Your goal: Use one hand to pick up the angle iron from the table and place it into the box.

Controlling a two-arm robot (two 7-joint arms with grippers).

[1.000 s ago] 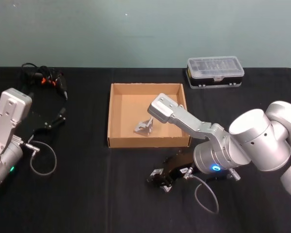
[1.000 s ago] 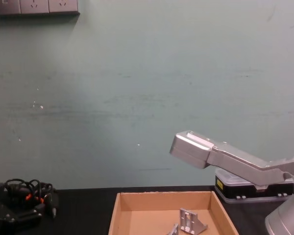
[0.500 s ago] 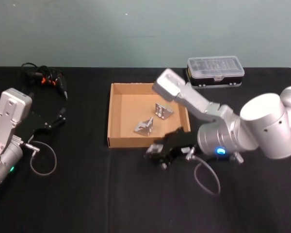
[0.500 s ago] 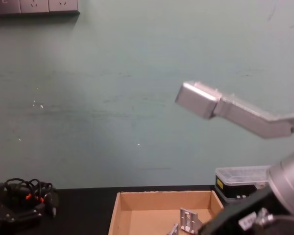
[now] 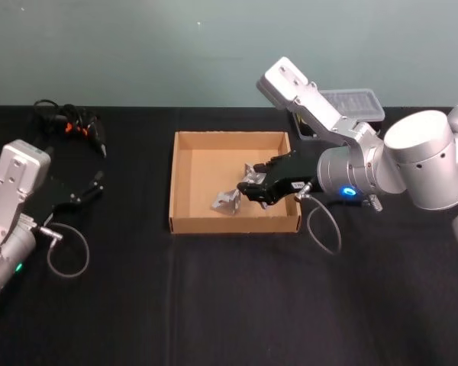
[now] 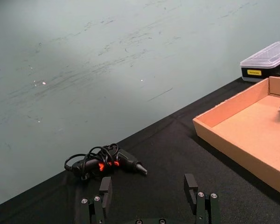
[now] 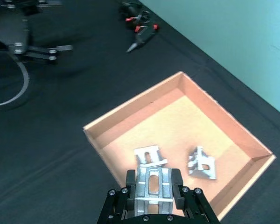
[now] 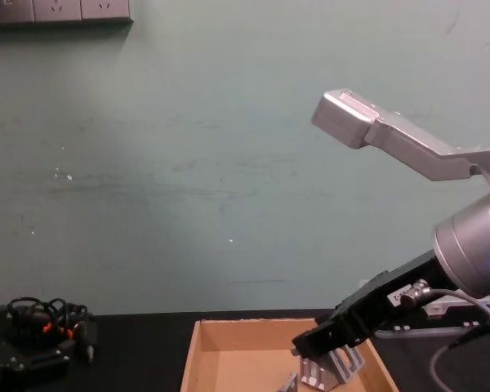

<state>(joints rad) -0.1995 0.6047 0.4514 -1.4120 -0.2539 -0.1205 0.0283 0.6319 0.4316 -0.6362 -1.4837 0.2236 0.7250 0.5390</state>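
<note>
Two angle irons lie on the floor of the box (image 5: 185, 179), one (image 5: 225, 201) toward the middle and one (image 7: 201, 163) nearer the right wall, while a third angle iron (image 7: 151, 185) is clamped between the fingers of the right gripper (image 5: 253, 186). That gripper hangs above the box's right half, reaching in from the right over the right wall, with the silver arm folded up behind it. From the right wrist view, the held piece sits flat between the two black fingers (image 7: 177, 188), directly over the loose iron near the middle (image 7: 149, 156). From the chest view, the right gripper (image 8: 317, 339) comes in low from the right side, its fingers over the inside of the box.

The left gripper (image 6: 149, 198) is parked near the left edge of the black counter (image 5: 214, 305), its fingers spread wide with nothing between them. Beyond it a black tool with orange marks and a tangled cable (image 5: 69, 124) rests near the back edge of the counter. A clear-lidded black organiser case (image 6: 266, 60) stands behind the box's right corner, partly hidden by the right arm in the head view
</note>
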